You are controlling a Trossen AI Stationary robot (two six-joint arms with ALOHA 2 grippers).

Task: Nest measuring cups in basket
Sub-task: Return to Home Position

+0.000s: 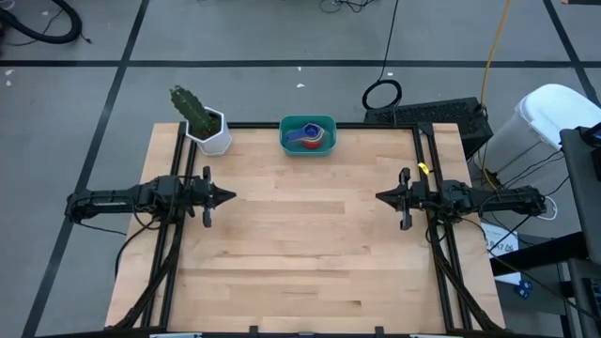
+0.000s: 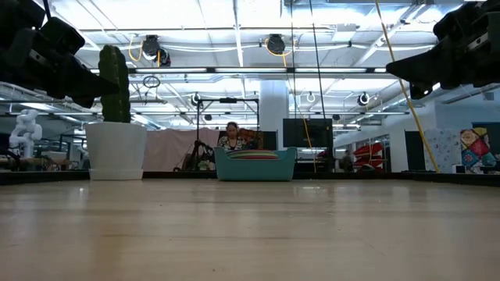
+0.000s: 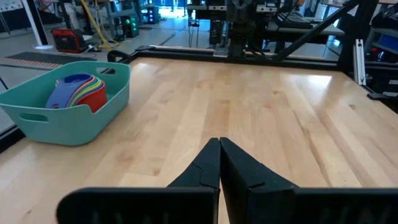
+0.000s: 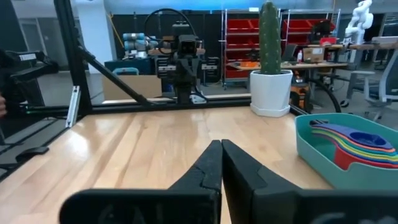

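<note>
The nested rainbow-coloured plastic measuring cups (image 1: 308,137) lie in the teal rounded plastic basket (image 1: 285,131) at twelve o'clock on the wooden table (image 1: 300,253), while the left gripper (image 1: 230,196) at nine and right gripper (image 1: 380,197) at three hover pinched together (holding nothing), so seemingly only parking the arms remains.

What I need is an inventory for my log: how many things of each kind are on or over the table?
Basket: 1
Stack of nested measuring cups: 1, inside the basket; single cups overlap too much to count
Potted cactus: 1
Grippers: 2, left gripper and right gripper, both shut, holding nothing
Total: 5
</note>
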